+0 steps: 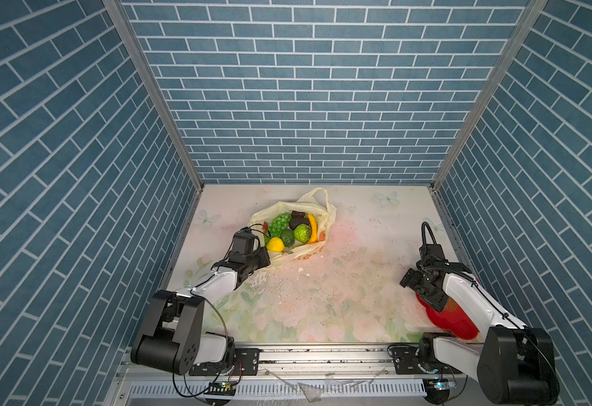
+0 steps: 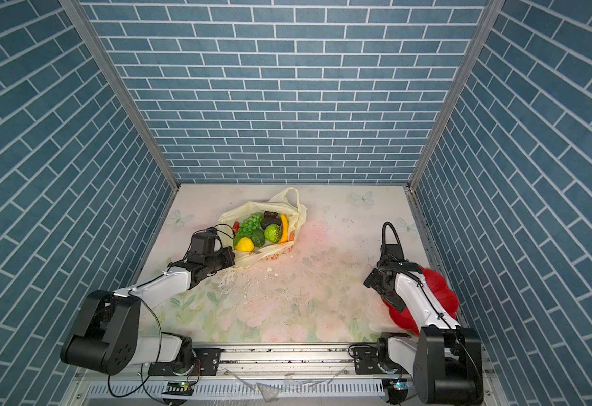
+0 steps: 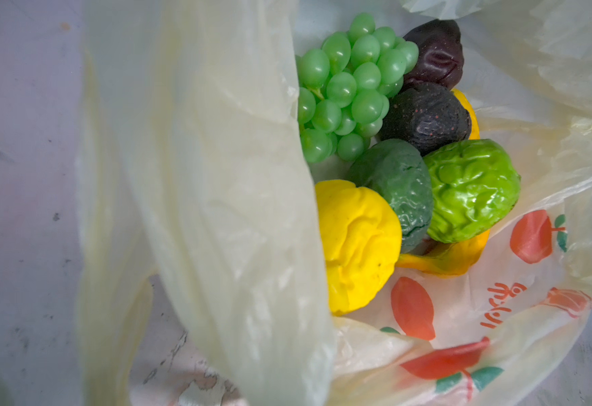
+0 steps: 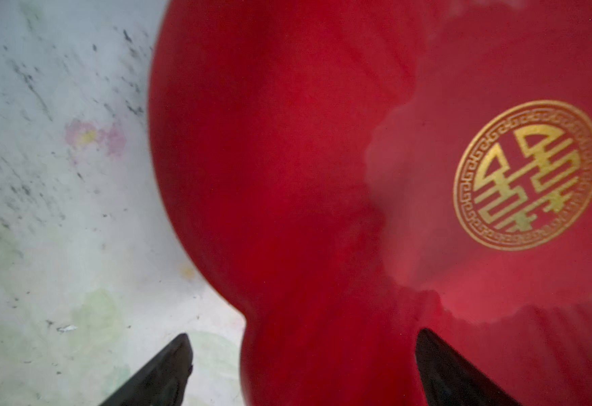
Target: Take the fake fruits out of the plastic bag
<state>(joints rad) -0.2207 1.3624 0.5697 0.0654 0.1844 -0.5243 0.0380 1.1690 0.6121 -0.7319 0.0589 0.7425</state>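
Observation:
The cream-yellow plastic bag (image 1: 270,211) lies open at the back middle of the table. Inside it are the fake fruits: a green grape bunch (image 3: 347,95), two dark brown ones (image 3: 428,116), a bright green round one (image 3: 470,197), a dark green one (image 3: 396,189), a yellow lump (image 3: 357,242) and a banana (image 1: 312,228). My left gripper (image 1: 264,260) is at the bag's near left edge. Bag film (image 3: 217,175) is stretched up into it and hides its fingers. My right gripper (image 4: 303,351) hangs open and empty over the near right of the table.
A red flower-shaped plate (image 1: 452,316) with a gold emblem (image 4: 528,175) lies at the near right, under the right gripper and partly behind that arm. White crumbs (image 1: 280,281) are scattered on the floral table cover. Blue brick walls enclose three sides.

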